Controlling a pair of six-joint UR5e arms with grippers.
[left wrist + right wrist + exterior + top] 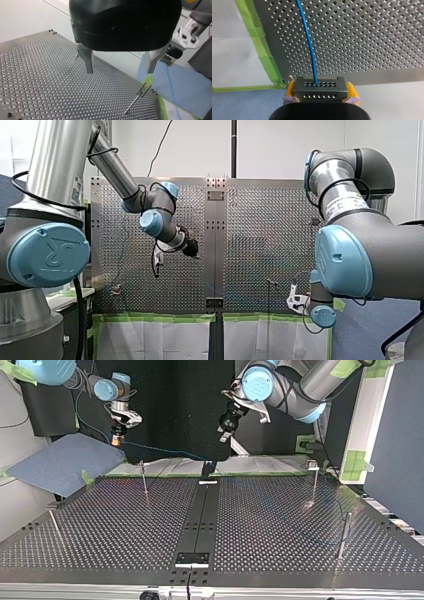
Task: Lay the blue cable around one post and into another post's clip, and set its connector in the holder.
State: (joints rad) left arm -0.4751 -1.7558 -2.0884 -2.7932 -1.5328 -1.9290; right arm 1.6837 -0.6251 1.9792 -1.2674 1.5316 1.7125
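Observation:
In the right wrist view my right gripper (320, 85) has its yellow pads shut on the black connector (329, 95). The blue cable (309, 42) leaves the connector and runs out over the perforated table. In the top view my right gripper (117, 439) hangs above the table's far left edge, and the cable (165, 451) runs from it toward the middle. My left gripper (120, 71) is open and empty, high over the table (37, 82). It shows at the top view's middle (225, 436). A thin post with a clip (140, 93) stands ahead of it.
Thin posts stand on the table (144, 480), (315, 482), (344, 532), (54, 522). A small holder (208, 479) sits at the far end of the dark centre strip, another fitting (191, 559) at its near end. Green tape (265, 62) lines the table's edge.

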